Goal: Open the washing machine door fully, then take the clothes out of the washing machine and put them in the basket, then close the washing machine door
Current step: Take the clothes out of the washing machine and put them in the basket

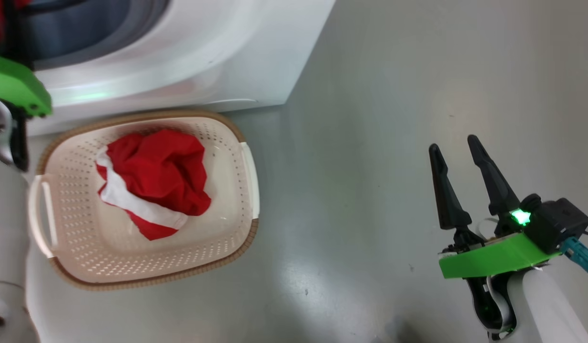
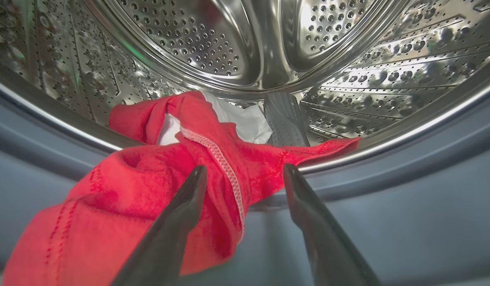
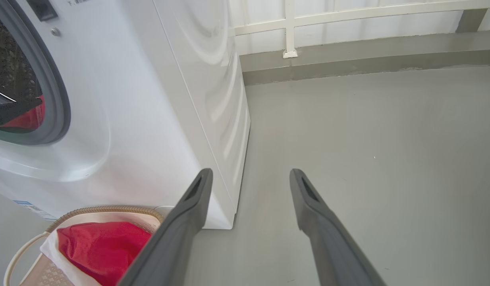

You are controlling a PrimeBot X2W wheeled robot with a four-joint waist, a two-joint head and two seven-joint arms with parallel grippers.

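The left wrist view looks into the washing machine's steel drum (image 2: 213, 43). Red clothes (image 2: 122, 198) with a white piece (image 2: 249, 119) spill from the drum over the grey gasket (image 2: 388, 198). My left gripper (image 2: 245, 169) is open, its fingers standing on either side of a seamed red fold without pinching it. The cream basket (image 1: 246, 190) sits on the floor before the washing machine (image 1: 237, 57) and holds a red and white garment (image 1: 156, 181). My right gripper (image 1: 455, 145) hangs open and empty over bare floor to the basket's right. The washing machine door is out of view.
Grey floor (image 1: 370, 143) stretches to the right of the basket. In the right wrist view, the washer's side panel (image 3: 213, 99) runs back to a white wall with a low rail (image 3: 348, 16). My left arm's green plate (image 1: 17, 85) is at the washer's mouth.
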